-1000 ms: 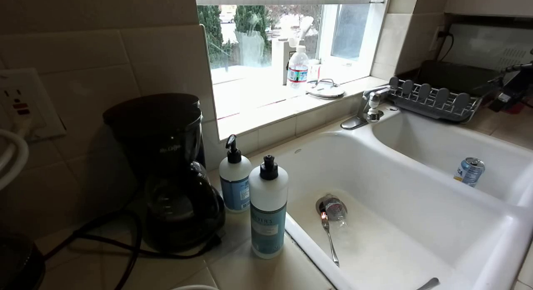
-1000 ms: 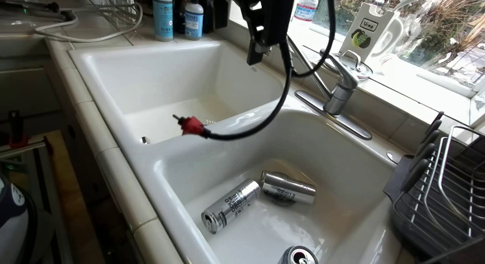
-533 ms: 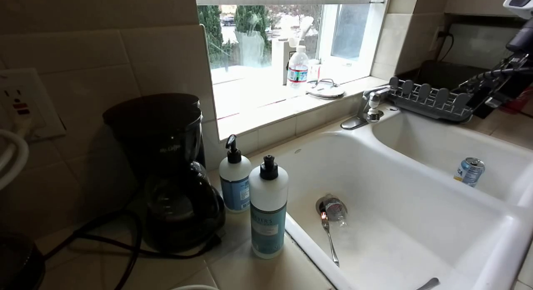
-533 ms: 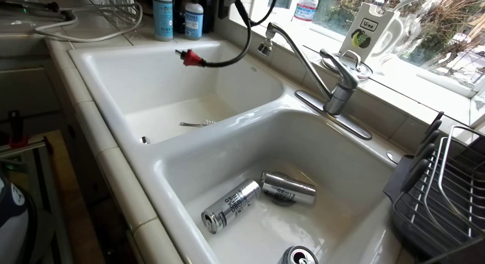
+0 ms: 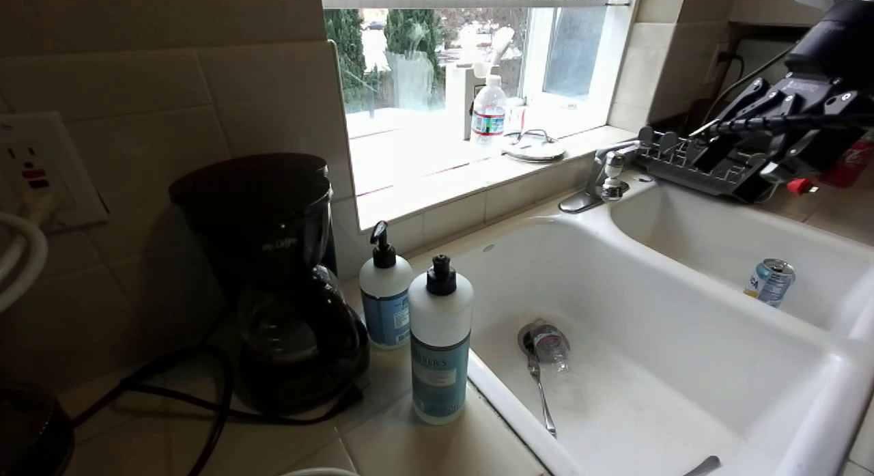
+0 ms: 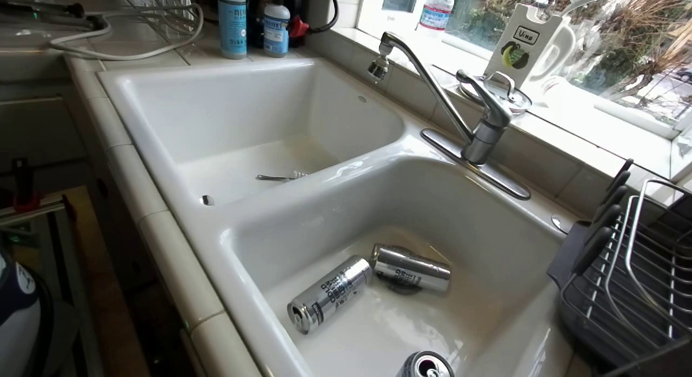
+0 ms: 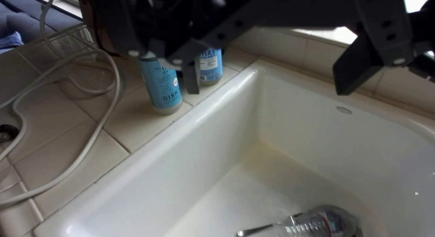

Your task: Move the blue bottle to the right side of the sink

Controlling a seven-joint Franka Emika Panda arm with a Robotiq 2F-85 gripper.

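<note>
The gripper (image 7: 270,84) hangs spread wide; below it and well apart, the blue bottle (image 7: 161,89) stands upright beside the sink (image 7: 210,145).

The blue bottle (image 5: 440,346), tall and slim, with a pale shoulder, black cap and teal label, stands upright on the tiled desk (image 5: 423,455), just beside the edge that borders the sink (image 6: 324,185). The sink is glossy white, with two basins, a yellowish tinge on their floors, and one rim running along the desk's rounded outer edge.
</note>
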